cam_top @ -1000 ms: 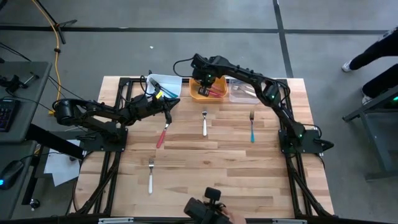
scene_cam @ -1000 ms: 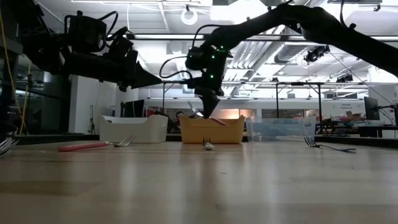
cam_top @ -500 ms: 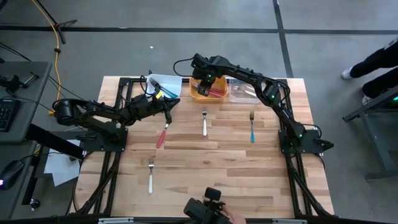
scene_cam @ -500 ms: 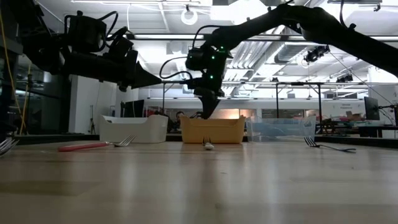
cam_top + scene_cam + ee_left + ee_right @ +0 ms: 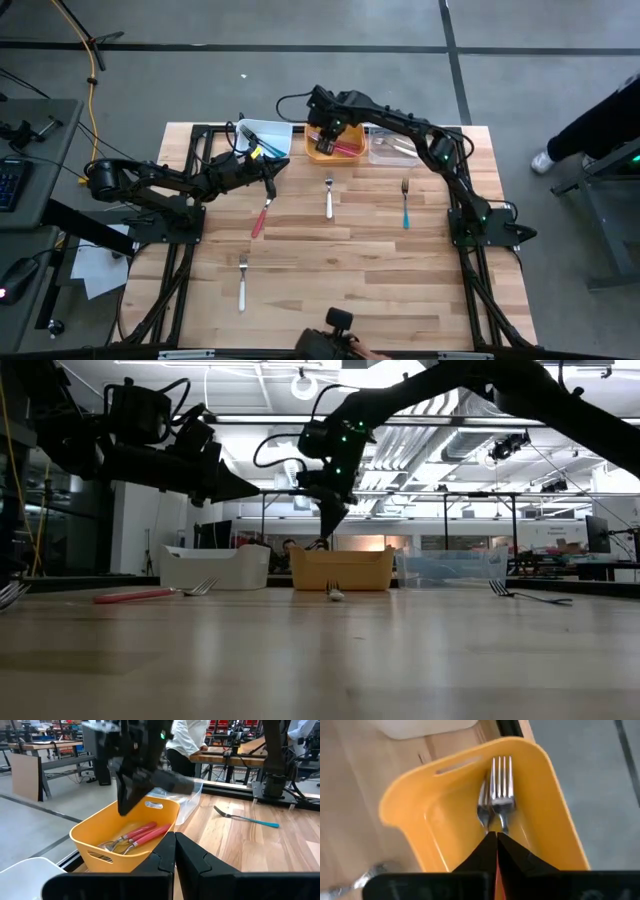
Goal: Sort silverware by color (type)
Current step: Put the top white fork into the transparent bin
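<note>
Four forks lie flat on the table: a red-handled fork [image 5: 260, 215], a white-handled one [image 5: 328, 198], a blue-handled one [image 5: 405, 206] and a second white one [image 5: 242, 281] near the front. Red-handled forks [image 5: 142, 834] lie in the orange bin [image 5: 347, 134]. My right gripper [image 5: 324, 133] [image 5: 328, 532] hangs shut above that bin, pointing down, clear of the forks [image 5: 496, 795] under it. My left gripper [image 5: 269, 181] [image 5: 175, 851] is shut and hovers level above the table, just beyond the red fork's tines.
A white bin [image 5: 264, 132] and a clear bin [image 5: 392, 147] flank the orange one along the far edge. Bare wood lies between the forks and along the near edge. People show in the room beyond the table.
My right gripper has risen out of the orange bin and drifted slightly toward the table's left. My left arm has kept still, and the forks on the table have not moved.
</note>
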Robot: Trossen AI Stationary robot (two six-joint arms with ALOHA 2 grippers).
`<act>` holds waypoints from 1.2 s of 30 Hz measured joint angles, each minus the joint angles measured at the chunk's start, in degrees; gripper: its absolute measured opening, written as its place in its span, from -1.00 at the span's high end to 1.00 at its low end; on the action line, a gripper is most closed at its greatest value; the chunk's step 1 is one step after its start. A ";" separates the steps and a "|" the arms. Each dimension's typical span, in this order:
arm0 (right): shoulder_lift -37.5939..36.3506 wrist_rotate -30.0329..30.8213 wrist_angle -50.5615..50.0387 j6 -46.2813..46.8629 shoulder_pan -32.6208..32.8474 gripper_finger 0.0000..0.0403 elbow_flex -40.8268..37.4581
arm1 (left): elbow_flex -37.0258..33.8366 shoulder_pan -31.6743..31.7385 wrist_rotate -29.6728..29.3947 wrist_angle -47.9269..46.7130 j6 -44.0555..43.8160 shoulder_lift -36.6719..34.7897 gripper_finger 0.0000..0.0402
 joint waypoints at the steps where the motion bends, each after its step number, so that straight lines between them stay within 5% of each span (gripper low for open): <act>1: -0.68 0.02 1.97 0.85 0.29 0.95 -2.02 | 0.00 0.00 0.00 -0.04 0.00 0.00 1.00; 19: -38.40 4.47 54.66 15.82 8.32 1.00 -63.46 | 0.00 0.00 0.86 -2.20 0.29 0.00 1.00; 26: -47.65 2.52 79.31 18.69 8.33 1.00 -85.41 | 0.71 -1.44 2.12 -4.10 0.50 0.00 1.00; 36: -53.68 1.01 93.19 17.98 7.23 1.00 -100.19 | 12.47 -8.41 -2.41 -31.67 -1.50 0.03 0.97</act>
